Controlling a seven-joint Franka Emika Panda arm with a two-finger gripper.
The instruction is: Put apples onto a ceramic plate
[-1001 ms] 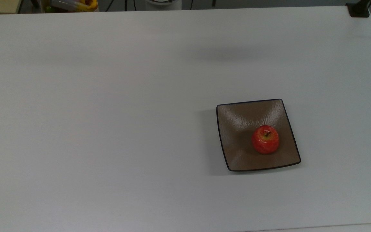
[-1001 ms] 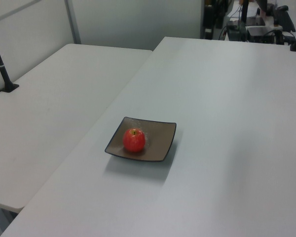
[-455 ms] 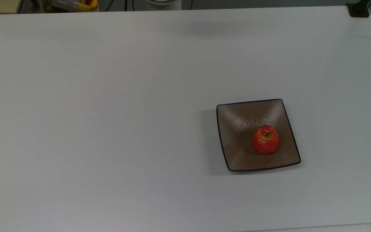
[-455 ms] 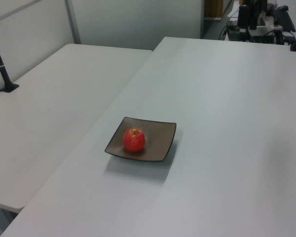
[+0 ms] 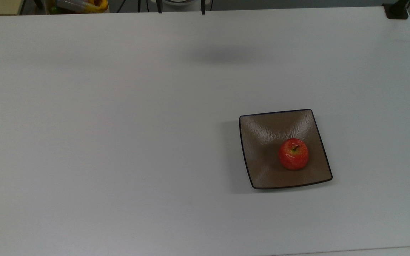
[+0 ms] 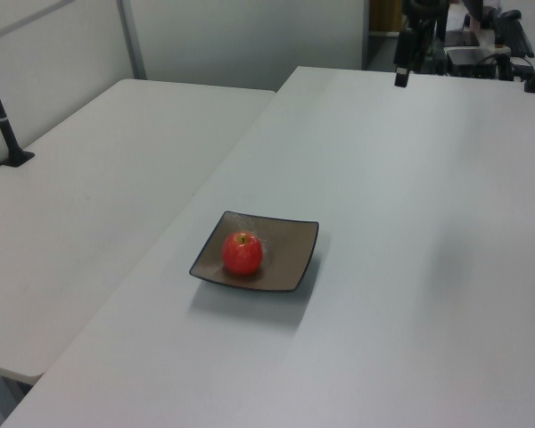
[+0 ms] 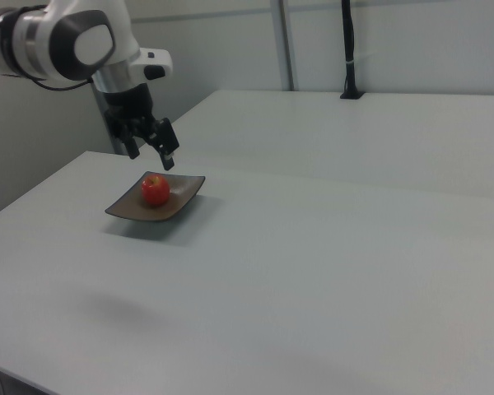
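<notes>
- White and bare apart from one dish, the table [image 5: 119, 142] is the biggest thing in sight; in the left view a second white table [image 6: 89, 205] butts against it on the left view's left.
- White and grey, the robot arm [image 7: 66, 41] comes in from the right view's upper left, up in the air with nothing in its grip.
- Brown and glossy, the square plate [image 5: 262, 142] sits flat on the table, toward the top view's lower right, its thin dark rim turned up a little at the corners. In the left view the plate [image 6: 285, 254] lies close to the seam between the two tables.
- Black, the gripper [image 7: 151, 145] hangs above the table and apart from the plate; its two fingers stand well apart, holding nothing. In the top view the finger tips [image 5: 159, 7] poke in at the top edge; in the left view one finger [image 6: 401, 71] shows over the far end of the table.
- Red with a yellowish patch round its dark stem, the apple [image 5: 293, 154] rests upright on the plate, off centre toward the top view's right side. It also shows in the left view [image 6: 242, 253] and the right view [image 7: 156, 191], touching nothing but the plate.
</notes>
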